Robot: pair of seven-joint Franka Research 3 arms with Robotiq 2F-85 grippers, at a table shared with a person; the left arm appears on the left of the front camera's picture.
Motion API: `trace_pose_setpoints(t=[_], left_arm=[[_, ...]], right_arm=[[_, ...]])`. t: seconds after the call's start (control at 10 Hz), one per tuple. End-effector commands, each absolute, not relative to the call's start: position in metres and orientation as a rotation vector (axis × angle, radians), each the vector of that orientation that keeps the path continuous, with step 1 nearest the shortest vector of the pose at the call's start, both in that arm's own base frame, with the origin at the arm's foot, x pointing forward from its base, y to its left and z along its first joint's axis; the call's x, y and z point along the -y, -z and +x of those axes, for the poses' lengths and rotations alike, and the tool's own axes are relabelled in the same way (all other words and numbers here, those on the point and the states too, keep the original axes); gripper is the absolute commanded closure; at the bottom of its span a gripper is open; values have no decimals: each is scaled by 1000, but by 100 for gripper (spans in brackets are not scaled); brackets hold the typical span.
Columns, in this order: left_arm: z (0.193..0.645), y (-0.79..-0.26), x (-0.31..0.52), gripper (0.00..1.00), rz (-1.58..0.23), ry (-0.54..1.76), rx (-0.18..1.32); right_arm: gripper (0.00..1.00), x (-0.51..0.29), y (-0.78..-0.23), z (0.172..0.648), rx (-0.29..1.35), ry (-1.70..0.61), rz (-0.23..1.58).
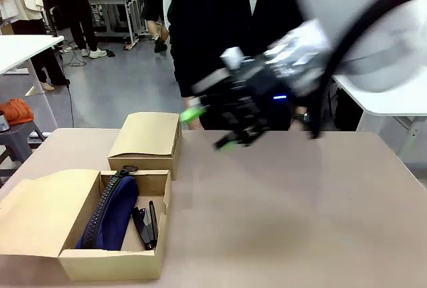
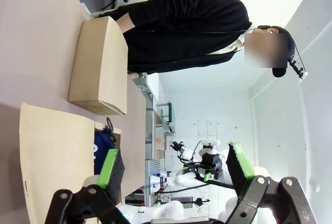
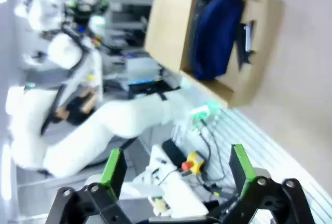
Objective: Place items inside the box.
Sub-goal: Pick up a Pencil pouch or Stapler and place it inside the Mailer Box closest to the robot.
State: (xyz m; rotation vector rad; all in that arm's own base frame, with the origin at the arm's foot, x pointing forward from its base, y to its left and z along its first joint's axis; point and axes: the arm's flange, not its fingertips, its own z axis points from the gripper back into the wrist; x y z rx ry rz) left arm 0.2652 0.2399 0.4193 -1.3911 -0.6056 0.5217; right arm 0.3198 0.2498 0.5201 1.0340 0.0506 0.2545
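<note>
Two cardboard boxes sit on the table [image 1: 300,208]. The open box [image 1: 150,185] is at the near left, its flap folded out to the left; the closed box [image 1: 148,138] stands just behind it, toward the person [image 1: 227,15] in dark clothing at the far side.

Inside the open box lies one navy pouch [image 1: 110,215], zip edge up, filling the left part. Beside it on the right are small black tools [image 1: 147,225] (two, as far as the front view lets me count, lying side by side against the box floor). In the right wrist view the same box appears tilted, with the pouch [image 3: 215,35] and black tools [image 3: 246,40] in it, all blurred.

The right gripper [image 1: 213,128] hangs above the table's far middle, blurred, its green-padded fingers spread wide apart with nothing between them. The left gripper [image 2: 174,175] has its jaws parted too, empty, with the open box's flap and the closed box ahead of it.
</note>
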Motion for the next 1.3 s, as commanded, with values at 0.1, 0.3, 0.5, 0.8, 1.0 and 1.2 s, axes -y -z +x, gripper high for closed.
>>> trace_pose_setpoints(t=[0.1, 0.3, 0.5, 0.8, 1.0, 1.2], left_arm=[[264, -419, -238, 0, -1403, -509, 625], [264, -419, -238, 0, -1403, -509, 625], [264, -419, -238, 0, -1403, -509, 625], [264, -419, -238, 0, -1403, -509, 625], [264, -419, -238, 0, -1403, -509, 625], [264, -419, -238, 0, -1403, -509, 625]], right_arm=[[0, -87, -486, 294, 50, -101, 1251], [0, 1, -453, 268, 138, -11, 1402], [0, 40, -378, 245, 46, 7, 1295], [0, 9, -304, 219, 145, -156, 1171], [0, 84, -381, 281, 33, -18, 1285], [0, 84, -381, 281, 33, -18, 1285]])
